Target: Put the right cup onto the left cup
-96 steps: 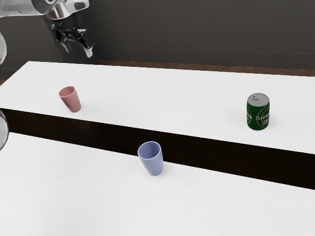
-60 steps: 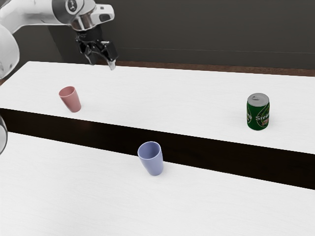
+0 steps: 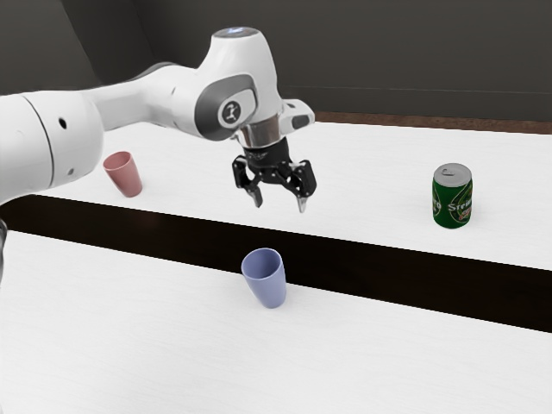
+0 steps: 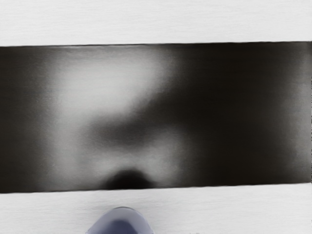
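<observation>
My gripper (image 3: 279,203) hangs in the air in the exterior view, its two fingers apart with nothing between them. Below it in that view stands the blue cup (image 3: 266,278), upright with its mouth up, at the edge of the dark strip. The blue cup (image 4: 122,222) also appears at the wrist view's lower edge, partly cut off. The pink cup (image 3: 124,175) stands upright at the exterior view's left, just beyond my forearm.
A green can (image 3: 452,197) stands on the white table (image 3: 379,164) at the exterior view's right. A dark glossy strip (image 3: 362,263) crosses the table between its two white parts, and reflections show on it in the wrist view.
My arm has swung from the exterior view's upper left toward its middle, bringing the open gripper over the table near the blue cup. The cups and can have stayed in place.
</observation>
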Robot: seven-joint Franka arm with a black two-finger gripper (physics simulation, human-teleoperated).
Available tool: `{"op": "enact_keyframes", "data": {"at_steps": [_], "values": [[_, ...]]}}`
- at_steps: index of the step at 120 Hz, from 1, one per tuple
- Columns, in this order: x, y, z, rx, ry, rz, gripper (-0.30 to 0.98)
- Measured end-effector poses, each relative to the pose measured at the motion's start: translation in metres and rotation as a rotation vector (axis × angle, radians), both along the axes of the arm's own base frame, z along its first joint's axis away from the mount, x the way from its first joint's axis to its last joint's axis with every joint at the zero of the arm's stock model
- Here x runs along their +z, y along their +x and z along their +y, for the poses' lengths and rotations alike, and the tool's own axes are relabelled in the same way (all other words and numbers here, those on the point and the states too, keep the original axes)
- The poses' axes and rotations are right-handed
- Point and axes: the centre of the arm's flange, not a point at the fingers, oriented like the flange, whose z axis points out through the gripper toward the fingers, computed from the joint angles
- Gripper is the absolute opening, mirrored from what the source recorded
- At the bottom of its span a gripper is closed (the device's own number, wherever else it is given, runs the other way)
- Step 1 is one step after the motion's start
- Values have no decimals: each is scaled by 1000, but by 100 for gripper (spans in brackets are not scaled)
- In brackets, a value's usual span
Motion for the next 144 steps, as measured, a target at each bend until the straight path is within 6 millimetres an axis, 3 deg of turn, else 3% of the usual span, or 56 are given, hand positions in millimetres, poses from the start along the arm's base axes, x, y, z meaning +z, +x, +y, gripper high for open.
{"op": "enact_keyframes", "data": {"at_steps": [31, 45, 71, 95, 101, 122, 144], "values": [[-27, -50, -8, 105, -14, -23, 67], [-40, -62, -17, 134, -14, -29, 67], [-62, -72, -28, 187, -17, -34, 67], [-76, -64, -3, 286, -17, -38, 64], [-77, -61, 5, 313, -18, -40, 58], [-77, -54, 20, 370, -22, -48, 17], [-77, -57, 9, 370, -23, -51, -1]]}}
